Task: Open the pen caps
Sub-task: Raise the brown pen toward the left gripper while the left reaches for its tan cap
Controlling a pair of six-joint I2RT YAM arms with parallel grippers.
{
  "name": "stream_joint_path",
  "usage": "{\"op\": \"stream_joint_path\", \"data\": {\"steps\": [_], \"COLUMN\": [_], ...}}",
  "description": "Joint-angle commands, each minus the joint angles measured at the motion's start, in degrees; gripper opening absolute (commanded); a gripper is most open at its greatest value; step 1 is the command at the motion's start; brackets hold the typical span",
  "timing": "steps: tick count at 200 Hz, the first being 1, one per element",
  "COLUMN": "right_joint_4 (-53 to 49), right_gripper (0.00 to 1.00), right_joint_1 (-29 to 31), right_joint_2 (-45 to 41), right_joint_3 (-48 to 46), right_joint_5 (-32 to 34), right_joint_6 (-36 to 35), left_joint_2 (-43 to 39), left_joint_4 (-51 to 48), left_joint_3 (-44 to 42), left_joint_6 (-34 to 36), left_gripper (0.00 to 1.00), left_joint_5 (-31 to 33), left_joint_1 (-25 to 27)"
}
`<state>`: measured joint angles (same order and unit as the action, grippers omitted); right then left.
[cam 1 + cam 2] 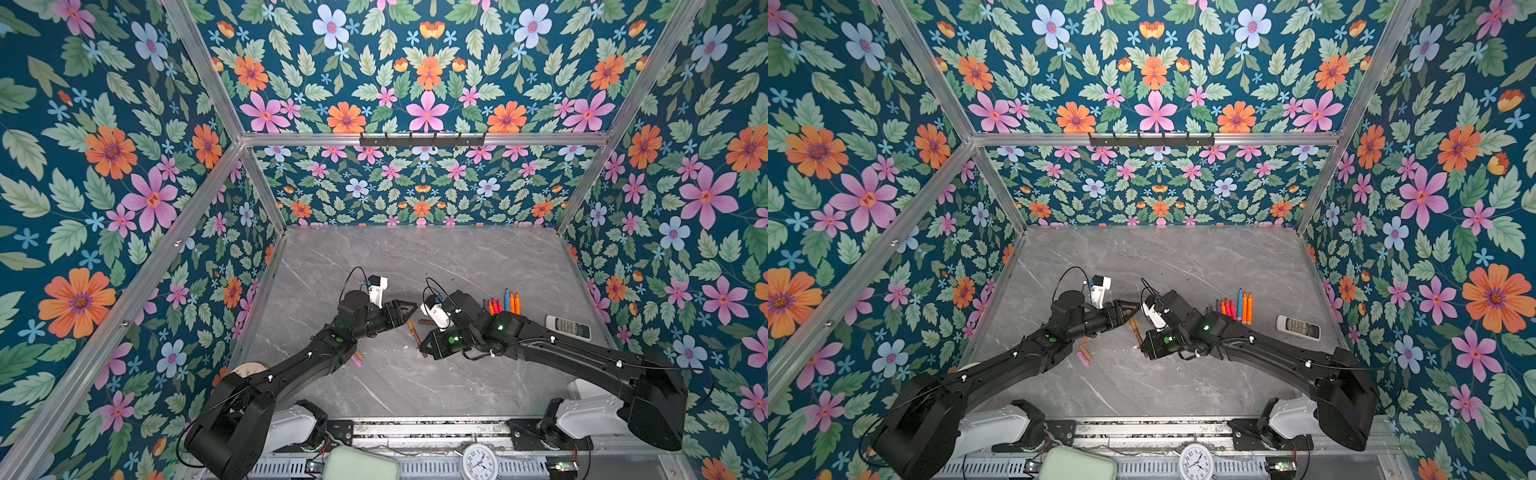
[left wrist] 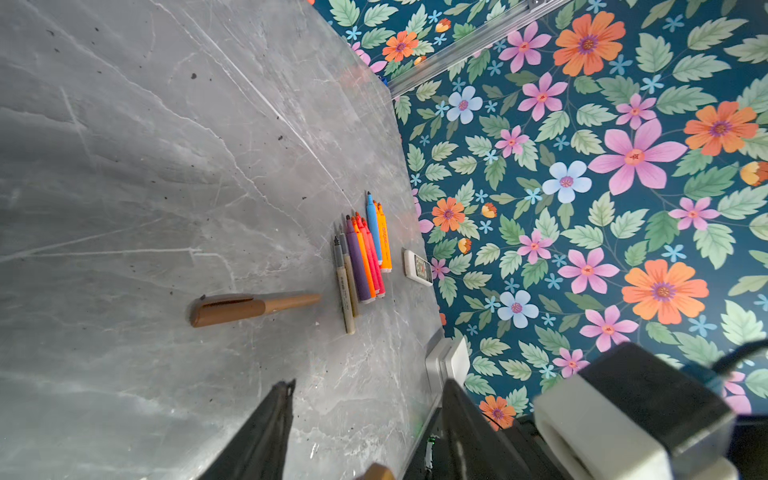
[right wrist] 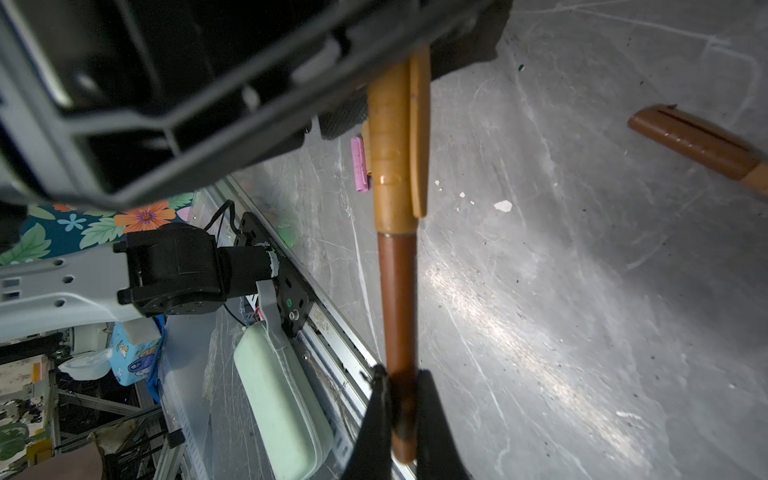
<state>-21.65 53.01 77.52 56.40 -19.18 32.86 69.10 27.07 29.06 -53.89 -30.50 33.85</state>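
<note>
Right wrist view: your right gripper clamps the brown pen. Its clipped amber-gold cap is on, at eleven o'clock in both top views, between your left gripper's parted fingers.

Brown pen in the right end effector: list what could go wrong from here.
The right end effector pinches the brown pen near its tail; a pull could slip it. The left end effector stands open around the gold cap; closing off-centre could knock the pen askew.
</note>
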Motion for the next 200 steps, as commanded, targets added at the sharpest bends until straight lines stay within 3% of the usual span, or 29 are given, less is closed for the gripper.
{"op": "stream_joint_path", "data": {"steps": [1, 64, 200], "right_joint_4": [-1.7, -1.9, 0.4], "right_gripper": [0.00, 0.00, 0.00], "right_joint_1": [0.0, -1.7, -1.7], "right_joint_2": [-0.3, -0.6, -1.3], "right_joint_3": [1.1, 0.9, -0.1], "right_joint_5": [3.1, 2.3, -0.4], "right_joint_6": [-0.9, -0.7, 0.1], "left_joint_2": [-0.4, -2.3, -0.8], "left_joint_4": [4.1, 5.8, 7.7], "left_joint_3": [-0.7, -2.0, -2.0], "left_joint_6": [-1.6, -2.3, -3.2], "left_gripper": [0.57, 0.43, 0.38], "left_joint_5": [-2.1, -2.7, -3.1], "left_joint_1": [0.4, 0.6, 1.1]}}
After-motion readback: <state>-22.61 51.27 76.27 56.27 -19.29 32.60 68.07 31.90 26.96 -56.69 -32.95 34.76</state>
